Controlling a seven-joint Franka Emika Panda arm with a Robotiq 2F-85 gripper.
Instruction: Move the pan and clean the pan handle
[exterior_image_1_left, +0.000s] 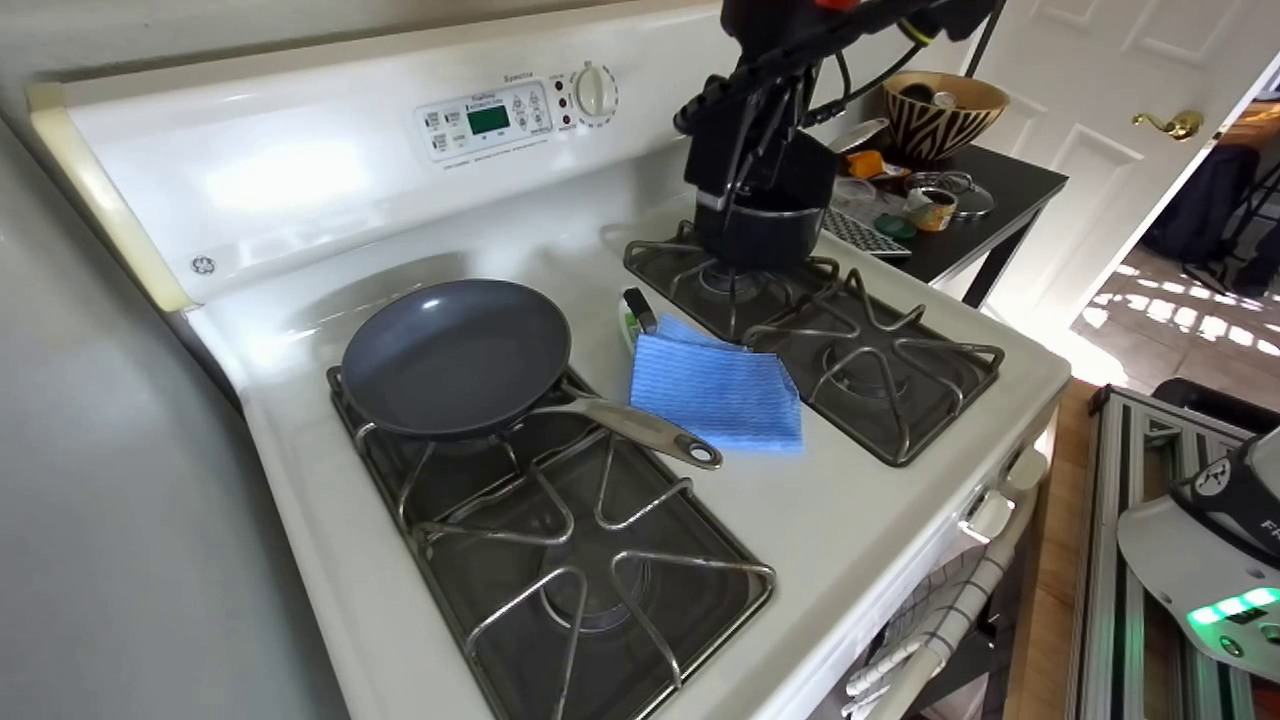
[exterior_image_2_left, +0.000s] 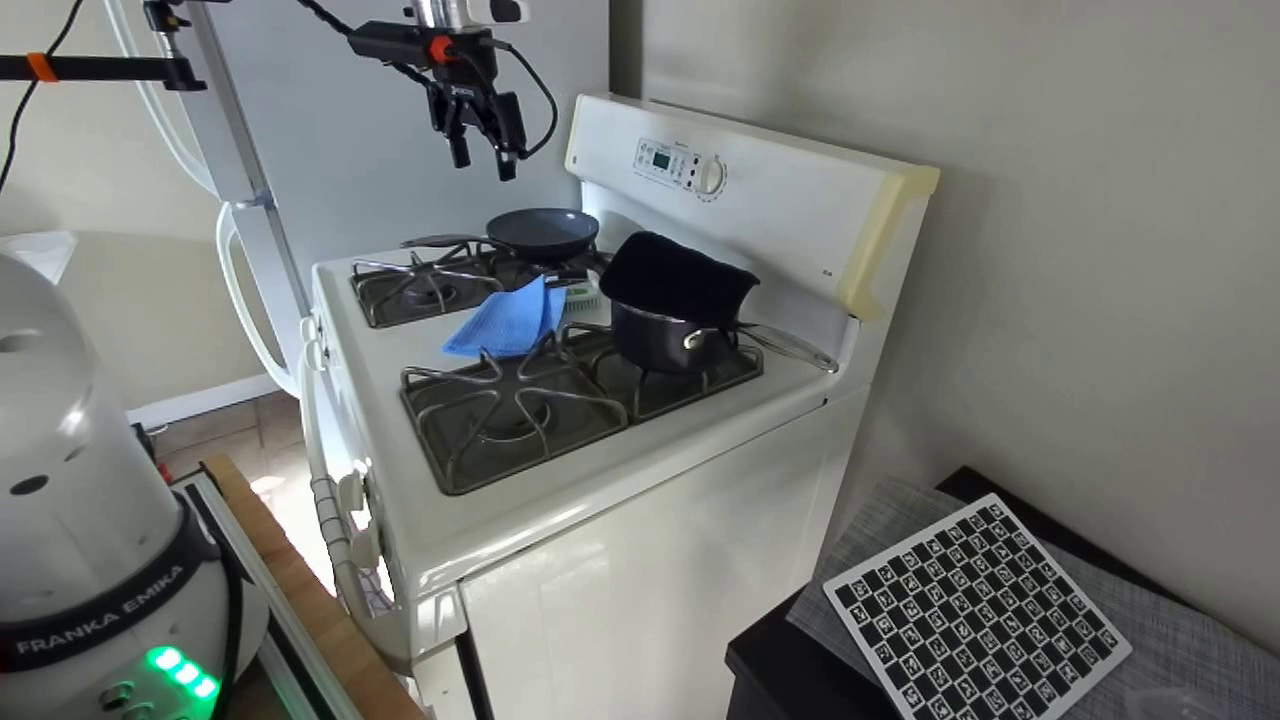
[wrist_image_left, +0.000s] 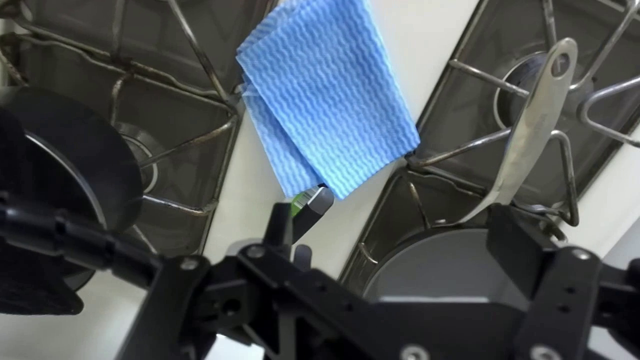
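Hanging wide and empty, the fingers (wrist_image_left: 517, 250) have the handle (wrist_image_left: 531, 125) below and beyond, slanting from the pan (wrist_image_left: 440, 265) toward the wrist view's upper right.

A kitchen: the stove (exterior_image_1_left: 850, 470) carries a pan (exterior_image_1_left: 460, 350) and a pot (exterior_image_2_left: 660, 338), a towel (exterior_image_1_left: 945, 618) hangs at its front (a checked one), and a fridge (exterior_image_2_left: 380, 180) stands just beside it.

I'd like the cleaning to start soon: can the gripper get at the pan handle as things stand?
Probably yes: the gripper hangs open, holding nothing, and the pan handle sticks out uncovered, with the blue cloth lying off to one side. It would likely have to come down first.
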